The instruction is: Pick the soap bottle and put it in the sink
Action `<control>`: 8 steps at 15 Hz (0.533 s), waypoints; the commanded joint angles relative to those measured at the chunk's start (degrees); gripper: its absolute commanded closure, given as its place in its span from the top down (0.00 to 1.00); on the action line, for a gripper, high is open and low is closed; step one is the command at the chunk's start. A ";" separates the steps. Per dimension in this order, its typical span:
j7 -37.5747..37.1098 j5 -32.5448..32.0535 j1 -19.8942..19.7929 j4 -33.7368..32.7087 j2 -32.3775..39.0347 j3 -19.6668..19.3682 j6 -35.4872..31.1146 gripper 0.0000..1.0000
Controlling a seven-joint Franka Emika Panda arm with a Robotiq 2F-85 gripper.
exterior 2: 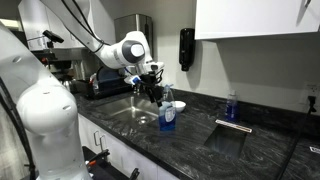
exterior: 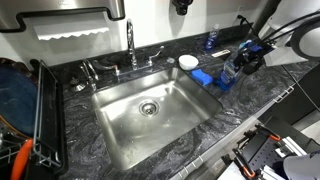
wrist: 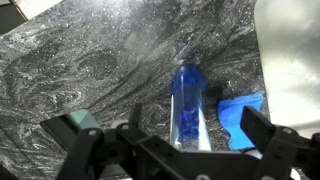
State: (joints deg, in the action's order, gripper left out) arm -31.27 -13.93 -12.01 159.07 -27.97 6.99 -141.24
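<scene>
The soap bottle (exterior: 229, 71) is clear with blue liquid and stands on the dark counter right of the sink (exterior: 120, 125), next to a flat blue sponge (exterior: 203, 77). It also shows in an exterior view (exterior 2: 168, 113) near the sink's edge (exterior 2: 122, 116). In the wrist view the soap bottle (wrist: 187, 100) lies between my two fingers. My gripper (wrist: 194, 114) is open, with a gap on each side of the bottle. In both exterior views the gripper (exterior: 246, 58) (exterior 2: 153, 92) sits at the bottle's upper part.
A small dark blue bottle (exterior: 210, 42) (exterior 2: 232, 108) stands farther back on the counter. A white round dish (exterior: 188, 62) lies by the sponge (wrist: 240, 110). The faucet (exterior: 130, 45) rises behind the basin. A black dish rack (exterior: 40, 110) stands left of the sink.
</scene>
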 commanded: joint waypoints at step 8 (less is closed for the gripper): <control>3.68 -0.49 -0.73 -0.18 2.95 -1.00 -3.03 1.00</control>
State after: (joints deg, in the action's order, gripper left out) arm -29.13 -14.13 -11.96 159.07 -27.62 6.55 -141.79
